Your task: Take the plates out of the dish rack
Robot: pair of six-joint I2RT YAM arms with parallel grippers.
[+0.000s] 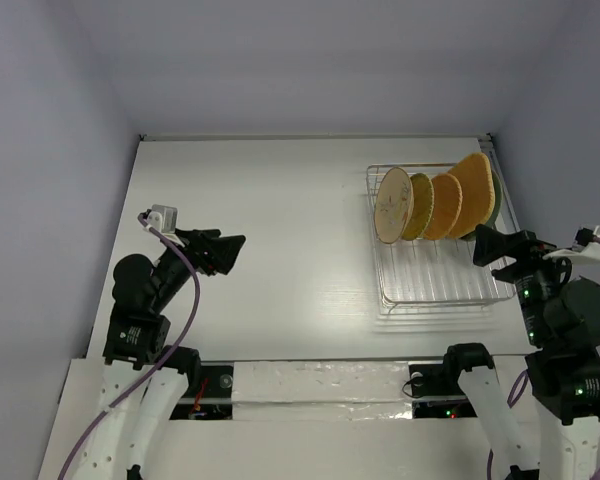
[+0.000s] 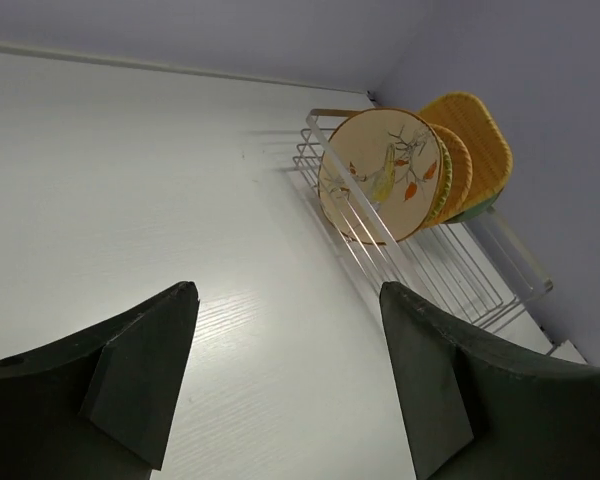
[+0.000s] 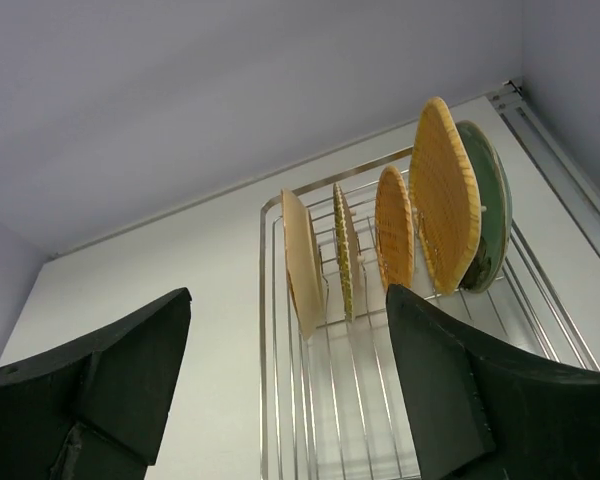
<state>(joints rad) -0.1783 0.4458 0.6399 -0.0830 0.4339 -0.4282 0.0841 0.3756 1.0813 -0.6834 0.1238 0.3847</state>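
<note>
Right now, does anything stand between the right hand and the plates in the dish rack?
Nothing visible does. The open right hand hovers at the right side of the dish rack; the plates stand unobstructed ahead, the pale green plate nearest.

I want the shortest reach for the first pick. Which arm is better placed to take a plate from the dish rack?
Right. The right gripper, jaws open, sits at the right edge of the dish rack, close to the plates. The left gripper, also open, is far off across the table.
</note>
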